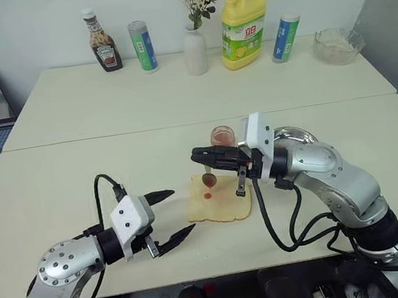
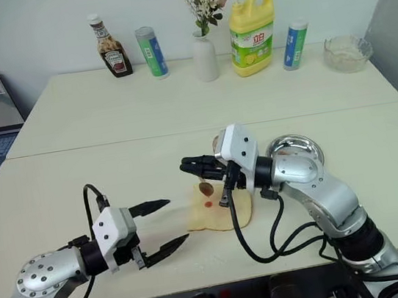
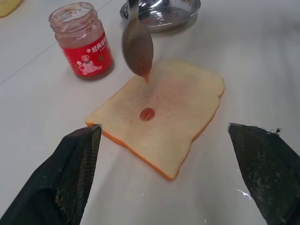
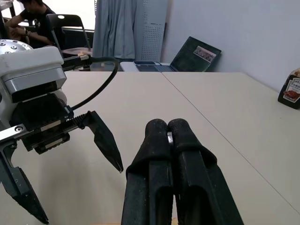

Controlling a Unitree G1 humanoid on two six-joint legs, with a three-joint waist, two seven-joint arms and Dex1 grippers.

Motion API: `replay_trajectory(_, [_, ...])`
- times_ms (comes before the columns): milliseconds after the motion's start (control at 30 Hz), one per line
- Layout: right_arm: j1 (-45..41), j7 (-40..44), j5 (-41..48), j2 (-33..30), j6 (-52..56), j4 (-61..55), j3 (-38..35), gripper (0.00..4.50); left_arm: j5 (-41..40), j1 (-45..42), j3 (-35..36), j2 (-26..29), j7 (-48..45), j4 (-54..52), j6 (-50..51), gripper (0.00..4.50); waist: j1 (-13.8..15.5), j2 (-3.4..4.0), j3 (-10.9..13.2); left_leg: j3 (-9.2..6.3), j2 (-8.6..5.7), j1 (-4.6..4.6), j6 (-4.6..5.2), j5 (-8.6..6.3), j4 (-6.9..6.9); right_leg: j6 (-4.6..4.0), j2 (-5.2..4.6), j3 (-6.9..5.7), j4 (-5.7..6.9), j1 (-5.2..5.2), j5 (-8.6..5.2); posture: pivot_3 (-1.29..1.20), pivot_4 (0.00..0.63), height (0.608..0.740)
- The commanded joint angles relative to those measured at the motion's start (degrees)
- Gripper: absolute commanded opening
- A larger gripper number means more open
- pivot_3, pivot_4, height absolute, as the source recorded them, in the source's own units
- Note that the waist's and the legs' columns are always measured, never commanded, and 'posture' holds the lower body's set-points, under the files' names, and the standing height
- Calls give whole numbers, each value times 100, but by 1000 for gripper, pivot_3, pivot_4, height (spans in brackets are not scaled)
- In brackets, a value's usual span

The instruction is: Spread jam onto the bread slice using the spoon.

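Because our right gripper (image 1: 201, 154) clamps the spoon (image 3: 138, 44) bowl-down, jam (image 3: 146, 114) drips onto the bread slice (image 3: 159, 115); our left gripper (image 1: 169, 214) waits agape alongside.

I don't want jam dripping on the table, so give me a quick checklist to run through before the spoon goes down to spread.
1. Spoon held firmly: ok, the right gripper is shut on its handle.
2. Spoon loaded: ok, red jam coats the bowl and gathers at its tip.
3. Spoon over the bread slice: ok, the tip hangs above it, not yet touching.
4. Jam on the bread: ok, one small red drop near the middle, not yet spread.
5. Left gripper out of the way: ok, open, beside the bread, apart from it.
6. Jam jar clear of the stroke: ok, upright, lid off, beside the bread.
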Motion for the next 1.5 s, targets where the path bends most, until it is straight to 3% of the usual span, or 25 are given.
replay_trajectory(33, [-104, 61, -64, -18, -167, -197, -118, 33, 2, -57, -55, -34, 63, -123, -37, 4500, 3, 0, 0, 0, 0, 0, 0, 0, 0, 0, 0, 0, 0, 0, 0, 0, 150, 740])
replay_trajectory(433, [584, -1080, 1142, 774, 1194, -186, -1228, 33, -4, -146, -77, -30, 136, -88, -66, 4500, 9, -6, -4, -3, -1, 2, 0, 0, 3, -1, 0, 0, 4, 5, 1, 0, 150, 740])
replay_trajectory(567, [1096, -2007, 1903, 1443, 1895, -95, -1798, 33, -14, -25, 73, -79, 187, 6, -160, 4500, 7, -10, -7, -7, 1, 5, 0, 0, 1, -1, 0, -3, 4, 8, 0, 0, 150, 740])
replay_trajectory(700, [1306, -2565, 2107, 1859, 2139, 283, -2142, 33, 33, 29, 149, -85, 131, 165, -391, 4500, -1, -9, -7, -3, 0, 5, -1, 0, 3, -1, 0, 1, 7, 7, 1, 0, 150, 740])
replay_trajectory(1033, [1037, -3536, 2719, 2843, 2302, 1165, -2822, 33, 88, -43, 79, -50, 68, 311, -596, 4500, -26, -9, -7, -2, 1, 8, 0, 0, 1, 0, 2, 2, 6, 9, 1, 0, 150, 740])
replay_trajectory(1500, [1035, -3637, 2928, 2727, 2781, 1499, -2604, 33, 140, -126, -51, -57, 47, 319, -610, 4500, -29, -8, -7, -1, 1, 8, 0, 0, 0, 0, 2, 2, 6, 9, 1, 0, 150, 740])
